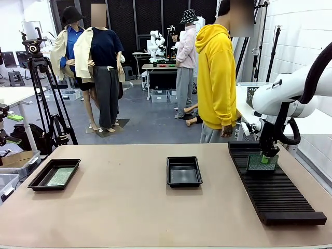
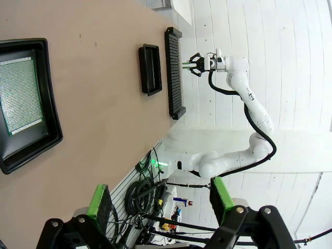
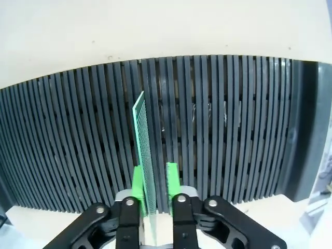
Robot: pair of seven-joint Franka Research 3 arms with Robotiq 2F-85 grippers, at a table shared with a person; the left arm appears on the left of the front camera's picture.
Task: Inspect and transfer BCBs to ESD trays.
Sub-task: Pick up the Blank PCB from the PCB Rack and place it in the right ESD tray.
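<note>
Tan tabletop (image 1: 119, 207) fills the lower half of the front view, with an open workshop floor behind it. Right of centre we see a green board (image 1: 262, 162) standing upright on its edge in the slotted rack (image 1: 280, 197), near the rack's far end. The right gripper (image 1: 265, 158) sits over the board's top edge. From the right wrist camera the board (image 3: 143, 150) rises thin between the two green pads (image 3: 137, 182). The pad on the picture's left lies against it, and a sliver of rack (image 3: 233, 129) shows between it and the other pad, so we cannot tell whether the fingers are clamped or just straddling it.

Farther out, the middle tray (image 1: 183, 160) sits near the frame's centre, well apart from the rack, with bare tan surface between them and its glossy black floor showing. The left tray (image 1: 39, 182) lies at lower left and holds a second board (image 1: 60, 176) flat on its floor. The left wrist view shows that tray (image 2: 52, 129) and board (image 2: 21, 96) at its left edge. The left gripper (image 2: 161, 196) hangs above the table with its fingers (image 2: 98, 201) spread wide.

A person (image 1: 217, 78) in a yellow hoodie stands at the far side, just beyond the rack's far end, one hand (image 1: 226, 130) hanging down. A tripod (image 1: 44, 93) stands off the table at upper left.
</note>
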